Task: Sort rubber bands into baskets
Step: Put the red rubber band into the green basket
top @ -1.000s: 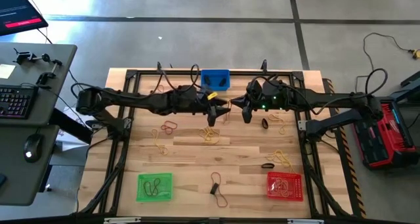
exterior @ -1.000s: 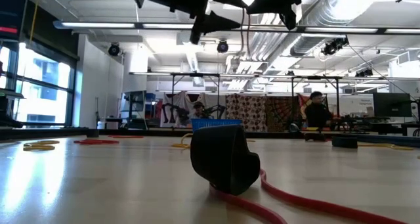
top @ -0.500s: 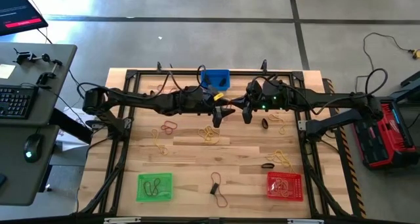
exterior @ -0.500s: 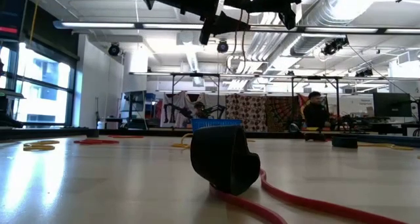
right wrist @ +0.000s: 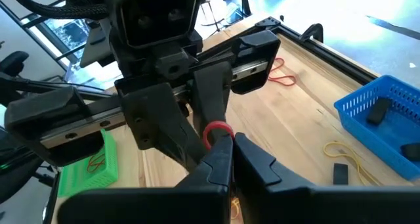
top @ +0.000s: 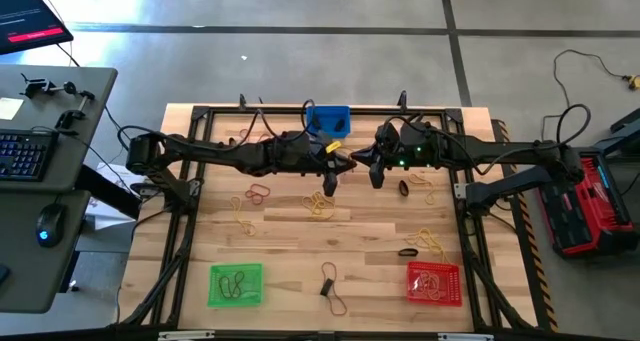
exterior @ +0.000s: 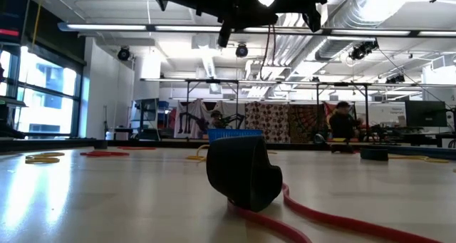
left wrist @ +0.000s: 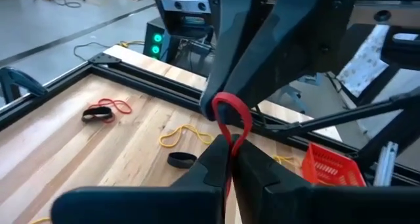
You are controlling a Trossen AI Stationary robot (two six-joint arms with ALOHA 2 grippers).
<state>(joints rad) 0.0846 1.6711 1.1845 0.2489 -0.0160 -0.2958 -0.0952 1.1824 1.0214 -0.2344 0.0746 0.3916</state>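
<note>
The left gripper (left wrist: 230, 149) has its two fingers pressed together on a red rubber band (left wrist: 231, 113), whose loop stands up out of the pinch. Facing it tip to tip, the right gripper (right wrist: 231, 142) is likewise closed, and the same band appears to be nipped in its fingers too, though the contact there is partly hidden. From above, the two grippers meet in the air over the far middle of the wooden table (top: 290, 231), just in front of the blue basket (top: 312, 121) at the far edge, which holds a couple of black pieces. The green basket (top: 214, 286) sits at the near left corner with bands inside, and the red basket (top: 411, 281) at the near right. Loose on the boards lie a yellow band (top: 320, 207) below the grippers, a reddish-brown band (top: 259, 193) to its left, a black band (top: 407, 252) near the red basket, and a black and reddish pair (top: 330, 286) at the near edge
</note>
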